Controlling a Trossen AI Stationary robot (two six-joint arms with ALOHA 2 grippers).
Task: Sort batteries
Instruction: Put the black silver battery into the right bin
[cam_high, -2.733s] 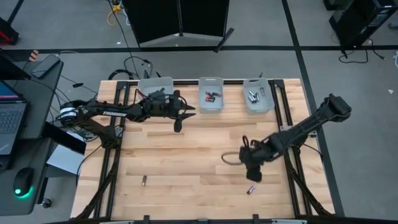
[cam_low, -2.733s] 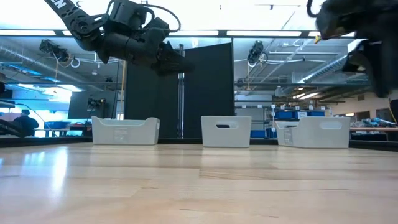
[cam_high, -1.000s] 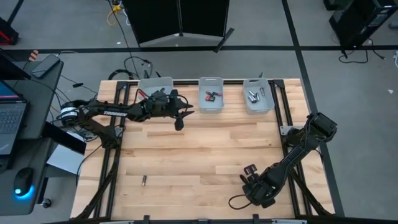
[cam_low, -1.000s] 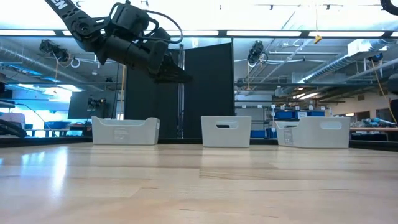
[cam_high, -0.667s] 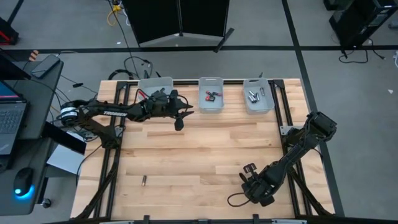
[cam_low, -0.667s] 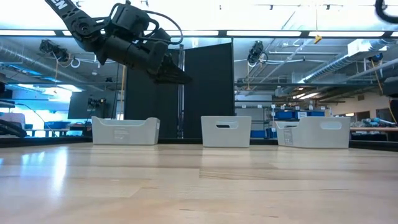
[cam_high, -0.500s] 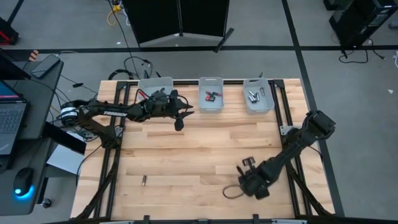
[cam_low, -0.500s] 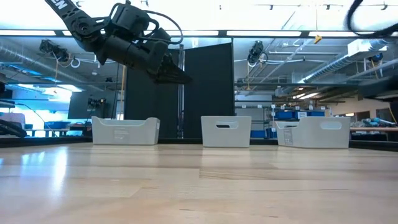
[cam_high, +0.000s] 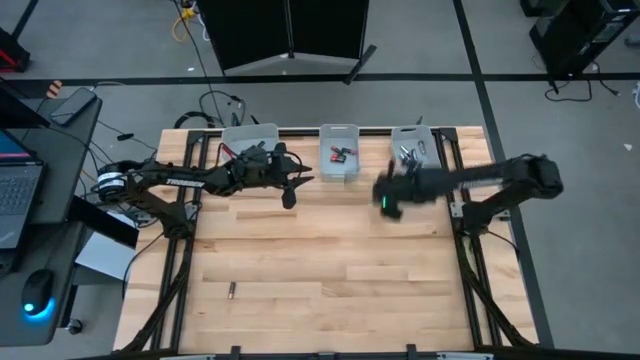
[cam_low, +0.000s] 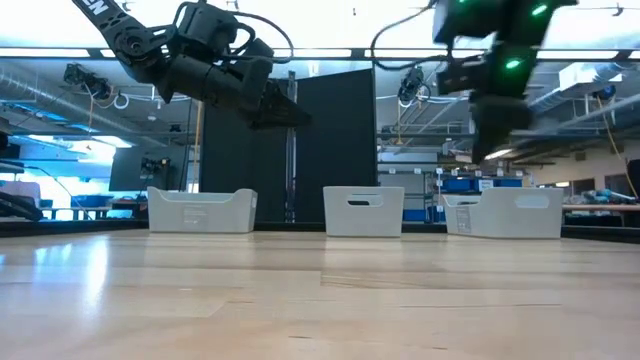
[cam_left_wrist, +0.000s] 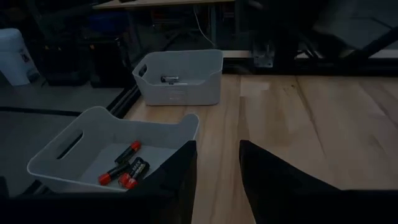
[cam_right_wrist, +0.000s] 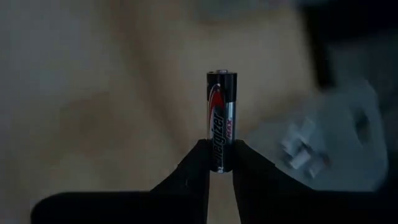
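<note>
Pinching battery (cam_right_wrist: 221, 127), wrist view only.

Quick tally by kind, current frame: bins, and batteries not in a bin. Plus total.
Bins: 3
Batteries outside bins: 2 (loose battery on the table, held battery in the right gripper)
Total: 5

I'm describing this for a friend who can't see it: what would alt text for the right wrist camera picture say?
The right claw pinches the lower end of a black and silver battery, holding it upright in the middle of the picture. Behind it, blurred, lie the light wooden table and a pale plastic bin holding silvery batteries.
</note>
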